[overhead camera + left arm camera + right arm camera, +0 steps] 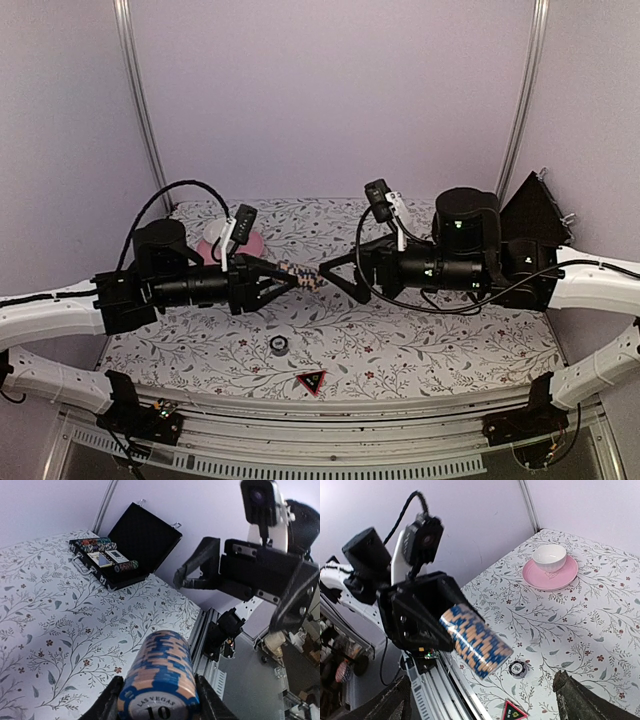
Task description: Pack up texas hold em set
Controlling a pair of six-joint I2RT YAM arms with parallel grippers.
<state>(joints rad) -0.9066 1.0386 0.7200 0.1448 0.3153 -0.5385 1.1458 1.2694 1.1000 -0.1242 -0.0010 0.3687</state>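
chip roll [303, 276], striped blue and tan, sits pinched sideways in the left jaws above the middle of the floral worktop [430, 345], well off the surface. in the left wrist view its end face reads "las vegas" and "10", with a dark finger [107, 705] pressed against each flank. the free end of the roll points toward 3 o'clock, at the right jaws, which are spread wide and level with it. in the top view their tips stand just beside the roll's end, and i cannot tell whether they touch it. the right wrist view shows the roll ahead of its own two far-apart fingers [572, 700], with air on both sides.

the black case [131, 540] lies open at about 2 o'clock on the worktop, its lid tilted up toward the right wall. inside it are several chip rolls [94, 543] at one short end, boxed card decks [111, 557] in the middle and a short roll [126, 566] near the front edge. the red-black triangle marker [312, 382] lies flat at 6 o'clock near the front edge. a small round disc [280, 346] rests near it, at about 10 o'clock from it. the pink saucer [555, 577] with the white cup [549, 556] on it stands at 10 o'clock, partly hidden behind the left arm [180, 285] in the top view.
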